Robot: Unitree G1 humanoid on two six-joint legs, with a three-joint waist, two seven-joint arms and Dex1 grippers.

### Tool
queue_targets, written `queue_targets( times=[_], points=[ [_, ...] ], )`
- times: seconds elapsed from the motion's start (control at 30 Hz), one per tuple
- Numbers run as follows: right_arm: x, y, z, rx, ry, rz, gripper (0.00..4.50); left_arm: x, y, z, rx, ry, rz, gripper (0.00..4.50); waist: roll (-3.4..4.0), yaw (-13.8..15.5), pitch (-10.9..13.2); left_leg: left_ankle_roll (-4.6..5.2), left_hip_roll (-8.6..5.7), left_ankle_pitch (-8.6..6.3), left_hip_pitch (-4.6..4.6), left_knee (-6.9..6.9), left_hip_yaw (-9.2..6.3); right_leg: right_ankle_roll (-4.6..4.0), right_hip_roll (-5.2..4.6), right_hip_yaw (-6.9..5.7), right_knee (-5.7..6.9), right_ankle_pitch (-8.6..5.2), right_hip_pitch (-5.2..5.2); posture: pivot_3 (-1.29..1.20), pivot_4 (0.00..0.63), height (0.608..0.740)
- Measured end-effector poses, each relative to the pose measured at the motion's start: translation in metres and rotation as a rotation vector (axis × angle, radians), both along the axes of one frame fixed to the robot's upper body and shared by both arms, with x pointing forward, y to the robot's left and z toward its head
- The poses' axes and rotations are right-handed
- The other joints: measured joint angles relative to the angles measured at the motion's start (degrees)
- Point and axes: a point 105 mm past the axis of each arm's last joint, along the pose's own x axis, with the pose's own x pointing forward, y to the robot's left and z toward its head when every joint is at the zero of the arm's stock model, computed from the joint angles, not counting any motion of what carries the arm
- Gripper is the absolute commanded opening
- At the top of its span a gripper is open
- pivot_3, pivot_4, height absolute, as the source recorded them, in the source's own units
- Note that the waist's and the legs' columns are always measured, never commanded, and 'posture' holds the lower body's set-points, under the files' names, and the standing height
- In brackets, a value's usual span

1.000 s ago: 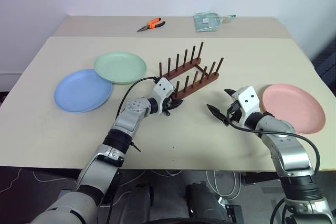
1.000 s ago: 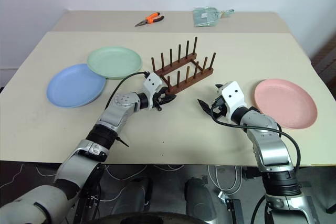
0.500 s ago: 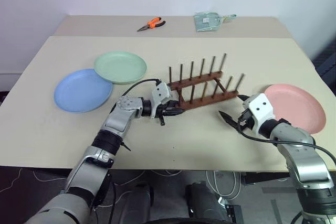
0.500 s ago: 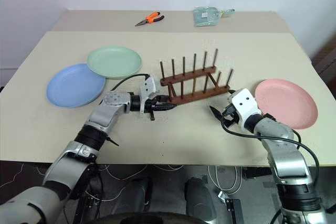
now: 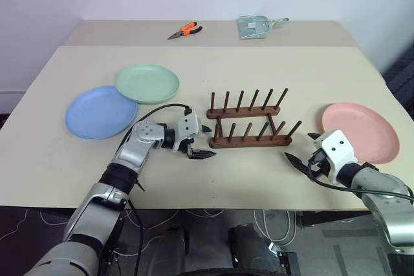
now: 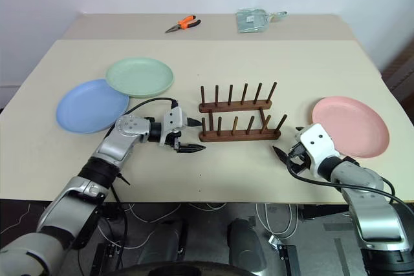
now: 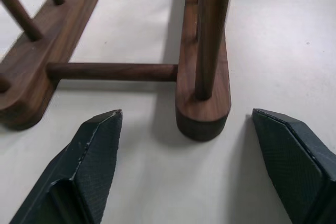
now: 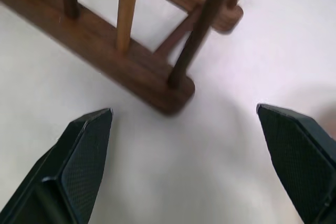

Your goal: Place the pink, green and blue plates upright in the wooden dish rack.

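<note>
The wooden dish rack (image 5: pixel 249 125) stands in the middle of the table, its two peg rows running left to right with nothing in them. My left gripper (image 5: pixel 204 141) is open just off the rack's left end; in the left wrist view the near rail's end (image 7: pixel 202 109) lies between the fingers (image 7: pixel 97 145) without touching them. My right gripper (image 5: pixel 303 149) is open near the rack's right end, between it and the pink plate (image 5: pixel 361 132). The green plate (image 5: pixel 147 83) and the blue plate (image 5: pixel 101 111) lie flat at the left, their rims overlapping.
Orange-handled pliers (image 5: pixel 185 30) and a clear plastic dustpan (image 5: pixel 257 26) lie on the far table section. Bare tabletop (image 5: pixel 246 179) runs along the front edge between my arms.
The rack swung from a diagonal to lie parallel to the front edge while my left gripper was shut on its end. That gripper has since opened and let go. My right gripper drew back to the right.
</note>
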Motion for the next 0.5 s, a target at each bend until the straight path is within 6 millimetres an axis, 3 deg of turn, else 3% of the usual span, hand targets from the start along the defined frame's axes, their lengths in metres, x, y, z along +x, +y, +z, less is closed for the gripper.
queue_targets(
  times=[0.1, 0.23, 0.4, 0.5],
  points=[
    [-0.011, 0.000, -0.004, 0.014, 0.049, 0.027, 2.14, -0.009, 0.020, -0.001, 0.000, 0.032, 0.066, 3.30, 0.07, -0.4, 0.0, 0.00, 0.04, 0.00, 0.04, -0.07, 0.01, -0.05, 0.01, 0.01, 0.02, -0.03, 0.00, 0.00, 0.150, 0.740],
    [-0.016, 0.005, -0.005, 0.025, 0.081, 0.060, 0.11, -0.028, 0.029, -0.002, -0.032, 0.125, 0.101, 1.36, 0.08, -0.2, 0.0, 0.00, 0.06, 0.00, 0.04, 0.00, 0.02, -0.19, -0.01, 0.00, 0.03, -0.10, 0.01, 0.00, 0.150, 0.740],
    [-0.006, 0.033, -0.011, 0.011, 0.065, 0.123, 0.05, -0.040, -0.008, -0.008, -0.035, 0.140, 0.058, 1.34, 0.05, 0.9, 0.0, 0.00, -0.04, 0.00, -0.03, 0.12, 0.03, -0.20, -0.10, 0.00, -0.10, -0.11, 0.09, 0.00, 0.150, 0.740],
    [0.004, 0.033, -0.020, -0.052, 0.047, 0.089, 0.05, -0.033, -0.024, -0.009, -0.061, 0.111, 0.097, 1.34, 0.04, 1.4, -0.1, 0.00, -0.07, 0.00, -0.03, 0.15, 0.03, -0.19, -0.11, 0.00, -0.10, -0.10, 0.10, 0.00, 0.150, 0.740]
  ],
)
